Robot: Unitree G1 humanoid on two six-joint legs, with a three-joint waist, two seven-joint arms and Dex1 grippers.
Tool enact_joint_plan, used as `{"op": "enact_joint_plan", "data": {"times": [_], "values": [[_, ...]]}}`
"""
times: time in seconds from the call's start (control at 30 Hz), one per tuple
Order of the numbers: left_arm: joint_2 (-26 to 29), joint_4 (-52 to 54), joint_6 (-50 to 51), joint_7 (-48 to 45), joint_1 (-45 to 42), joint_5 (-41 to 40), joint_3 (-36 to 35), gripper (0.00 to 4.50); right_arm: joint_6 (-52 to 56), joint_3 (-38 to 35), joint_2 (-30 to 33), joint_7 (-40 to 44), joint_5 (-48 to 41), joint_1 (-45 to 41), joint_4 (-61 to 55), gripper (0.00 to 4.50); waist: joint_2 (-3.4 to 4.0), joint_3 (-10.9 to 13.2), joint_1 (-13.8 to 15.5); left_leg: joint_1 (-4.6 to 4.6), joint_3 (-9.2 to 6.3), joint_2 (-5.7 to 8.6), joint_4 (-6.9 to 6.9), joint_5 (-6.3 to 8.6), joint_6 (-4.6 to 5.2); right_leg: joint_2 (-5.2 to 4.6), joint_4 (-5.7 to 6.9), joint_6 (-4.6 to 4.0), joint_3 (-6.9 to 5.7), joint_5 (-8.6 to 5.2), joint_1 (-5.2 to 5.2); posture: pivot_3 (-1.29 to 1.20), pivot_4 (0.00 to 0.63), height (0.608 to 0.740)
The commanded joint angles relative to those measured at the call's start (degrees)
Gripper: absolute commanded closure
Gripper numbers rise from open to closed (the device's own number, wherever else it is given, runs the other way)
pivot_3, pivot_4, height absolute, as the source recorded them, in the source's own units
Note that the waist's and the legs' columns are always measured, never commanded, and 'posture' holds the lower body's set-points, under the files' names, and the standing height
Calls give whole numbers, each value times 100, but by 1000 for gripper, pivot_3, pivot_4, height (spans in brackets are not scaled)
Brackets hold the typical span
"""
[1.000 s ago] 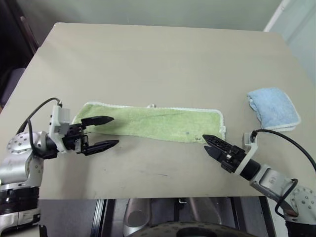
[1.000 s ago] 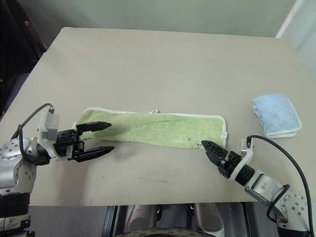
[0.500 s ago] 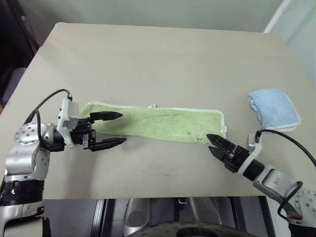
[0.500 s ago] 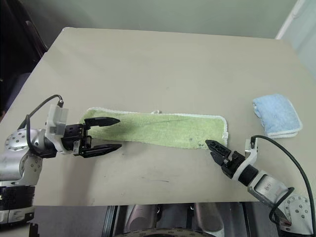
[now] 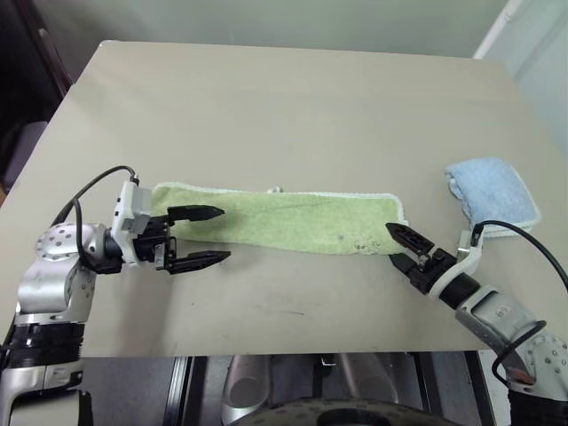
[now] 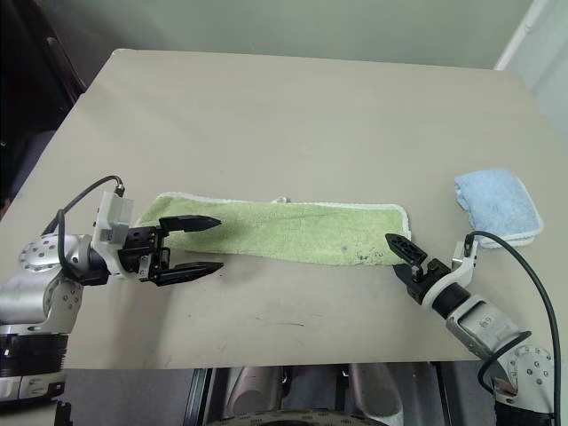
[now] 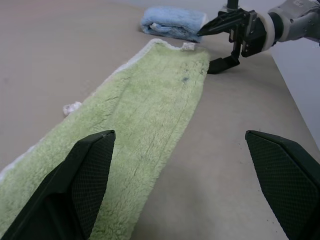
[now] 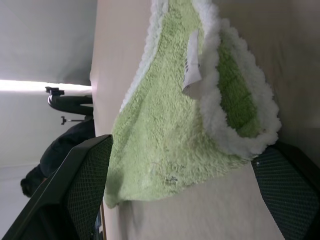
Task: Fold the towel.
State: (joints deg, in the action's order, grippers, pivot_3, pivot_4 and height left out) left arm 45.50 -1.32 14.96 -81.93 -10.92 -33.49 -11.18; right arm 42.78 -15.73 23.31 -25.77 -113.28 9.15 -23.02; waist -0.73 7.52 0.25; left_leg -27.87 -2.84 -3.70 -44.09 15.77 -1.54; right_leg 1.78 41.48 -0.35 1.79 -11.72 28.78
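Observation:
The towel point(image 5: 284, 217) is a light green strip lying flat across the tan table point(image 5: 293, 106), with a small white loop point(image 5: 273, 189) on its far edge. My left gripper point(image 5: 224, 233) is open at the towel's left end, one finger above the cloth and the other above bare table by the near edge. My right gripper point(image 5: 394, 243) is open at the towel's right end, its fingers either side of the near right corner point(image 8: 235, 125), where a white tag point(image 8: 192, 61) shows. Neither gripper holds the cloth.
A smaller folded light blue towel point(image 5: 491, 195) lies to the right, beyond my right gripper, close to the table's right edge. The table's front edge point(image 5: 266, 353) runs just below both arms. Bare tabletop stretches behind the green towel.
My right gripper has moved forward and to the right, up to the towel's right corner, and has turned. The left gripper has moved to the right, further over the towel's left end. The towel lies as before.

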Motion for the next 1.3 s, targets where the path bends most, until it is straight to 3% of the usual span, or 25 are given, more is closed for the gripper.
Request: {"op": "enact_joint_plan", "data": {"times": [0.03, 0.27, 0.37, 0.43, 0.67, 0.97, 1.3], "values": [[0, -28, -117, -2, -109, 10, -19, 0, -85, -110, -23, -178, 28, -49, -269, 587, 3, 2, 0, -1, 0, 0, 0, 0, 0, 0, -2, 0, 0, 0, 1, 0, 150, 697], [-15, -150, -213, -27, -186, 66, 60, 0, -85, -83, 51, -123, 28, 85, -550, 2870, 5, 3, 1, -4, 2, -1, 3, 9, 2, 0, -11, -28, 0, 13, 5, 0, 150, 697], [-24, -229, -288, -70, -217, 140, 108, 0, -7, -190, 149, 88, 28, 287, -557, 4068, 6, 4, 3, -6, 4, -1, 4, 14, 5, 0, -18, -30, 0, 13, 3, 0, 150, 697], [-55, -270, -334, -64, -259, 175, 143, 0, 84, -318, 298, 245, 28, 477, -400, 4459, 8, 4, 6, -8, 5, -1, 3, 16, 4, 0, -24, -31, 0, 13, 3, 0, 150, 697], [-108, -332, -373, -43, -365, 179, 194, 0, 350, -734, 820, 764, 28, 1015, -100, 4459, 8, 4, 24, -11, 7, -1, 4, 25, 5, -1, -39, -26, 2, 11, -3, 0, 150, 697], [-122, -269, -384, -23, -318, 161, 210, 0, 738, -1628, 1613, 1321, 28, 914, 627, 4459, 14, 7, 39, -11, 15, 1, 2, 22, 11, -2, -42, 21, 8, -8, -6, 0, 150, 697], [-142, -418, -471, -5, -447, 239, 212, 0, 1187, -1593, 1940, 2067, 28, 891, 755, 4459, 23, 5, 47, -10, 20, -1, 7, 22, 12, -1, -43, 25, 7, -12, -6, 0, 150, 697]]}}
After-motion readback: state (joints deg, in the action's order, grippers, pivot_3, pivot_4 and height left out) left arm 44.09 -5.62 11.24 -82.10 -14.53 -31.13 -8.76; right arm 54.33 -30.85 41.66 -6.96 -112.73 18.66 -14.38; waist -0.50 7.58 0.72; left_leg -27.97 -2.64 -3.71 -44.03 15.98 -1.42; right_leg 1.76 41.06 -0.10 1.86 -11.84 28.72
